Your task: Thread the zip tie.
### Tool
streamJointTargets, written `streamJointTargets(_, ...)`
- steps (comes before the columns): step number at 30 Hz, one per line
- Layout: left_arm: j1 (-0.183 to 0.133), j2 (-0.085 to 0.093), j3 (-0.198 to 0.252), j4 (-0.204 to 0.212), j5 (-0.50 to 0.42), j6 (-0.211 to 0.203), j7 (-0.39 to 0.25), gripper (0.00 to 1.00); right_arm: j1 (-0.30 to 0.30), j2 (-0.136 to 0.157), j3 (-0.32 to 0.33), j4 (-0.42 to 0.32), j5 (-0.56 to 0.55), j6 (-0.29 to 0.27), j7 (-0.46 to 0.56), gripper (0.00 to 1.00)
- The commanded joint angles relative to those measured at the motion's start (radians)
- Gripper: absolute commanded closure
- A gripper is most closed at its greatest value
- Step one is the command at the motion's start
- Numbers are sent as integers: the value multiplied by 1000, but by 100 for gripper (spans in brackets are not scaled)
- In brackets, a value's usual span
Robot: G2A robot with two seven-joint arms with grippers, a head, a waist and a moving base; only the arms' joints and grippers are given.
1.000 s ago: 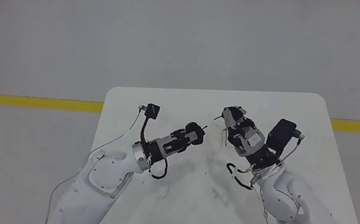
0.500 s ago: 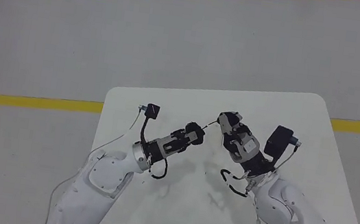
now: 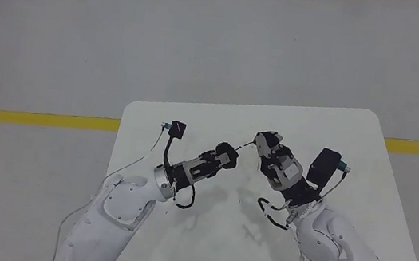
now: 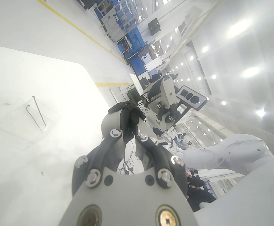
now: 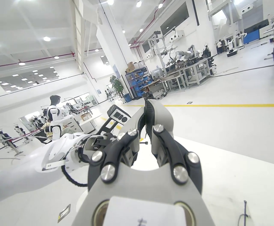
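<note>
Right gripper (image 5: 146, 111): fingers pressed flat together, clamped on the zip tie (image 5: 146, 96). The thin black end pokes out past the fingertips and the strip runs down between the two pads. A small black head shows lower down, behind the fingers.

Left gripper (image 4: 127, 114): black fingers closed together at the tips. In the top view a short dark tie end sticks out of those tips, so this gripper is clamped on a tie too. How much of the tie it holds can't be told.

In the top view the two grippers face each other tip to tip, near but not touching. A short dark end sticks out of each toward the other, with a small gap between the two ends. Both are raised over the middle of the surface (image 3: 194, 128), slightly toward its far edge, with the left gripper a bit nearer the left edge. In the left wrist view the right gripper sits just beyond the left one's fingertips.

A flat clear bag (image 4: 20, 125) lies on the surface, toward the right side and well in from the far right corner. Two black spare ties (image 4: 39, 112) lie in it side by side; one is straight, the other is hooked at one end.

The surface is white with rounded corners. Pale floor lies around it, with a yellow line (image 3: 34, 118) passing the left and right edges.
</note>
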Motion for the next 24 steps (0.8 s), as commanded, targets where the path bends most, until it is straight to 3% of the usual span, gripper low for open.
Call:
streamJointTargets(1,0,0,0,0,0,0,0,100,0,-1,0,6,-3,-6,-1,100)
streamJointTargets(24,0,0,0,0,0,0,0,100,27,-24,-12,50,-16,-16,2,100)
